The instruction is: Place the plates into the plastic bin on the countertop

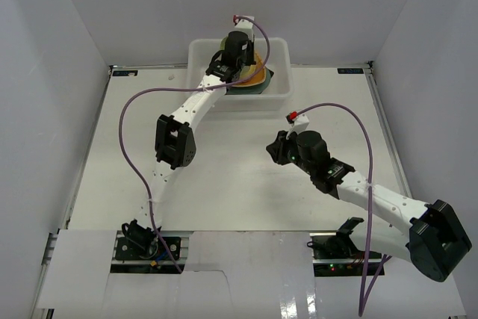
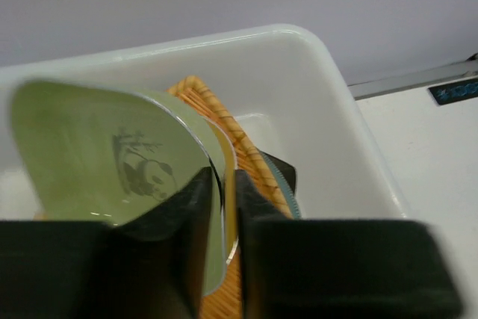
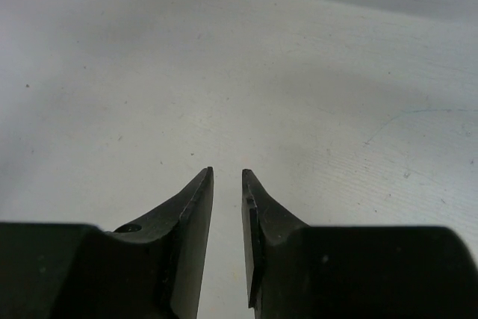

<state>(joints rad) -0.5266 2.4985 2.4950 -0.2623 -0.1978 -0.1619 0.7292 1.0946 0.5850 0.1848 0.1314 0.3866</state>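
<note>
The white plastic bin (image 1: 200,54) stands at the far middle of the countertop (image 1: 224,184). My left gripper (image 1: 240,59) hangs over it, shut on the rim of a green plate with a panda drawing (image 2: 82,147), held on edge inside the bin (image 2: 328,110). In the left wrist view the fingertips (image 2: 198,184) pinch that rim. Under it lies the orange woven fan plate (image 2: 246,151), with teal and dark plate edges (image 2: 287,184) below. The stacked plates also show from above (image 1: 259,78). My right gripper (image 1: 275,147) hovers over bare countertop, its jaws (image 3: 227,172) nearly closed and empty.
White walls enclose the table on three sides. The metal frame edge (image 1: 385,125) runs along the right side. The left arm's purple cable (image 1: 131,147) loops over the left half of the table. The right arm's cable (image 1: 358,121) arcs above its forearm.
</note>
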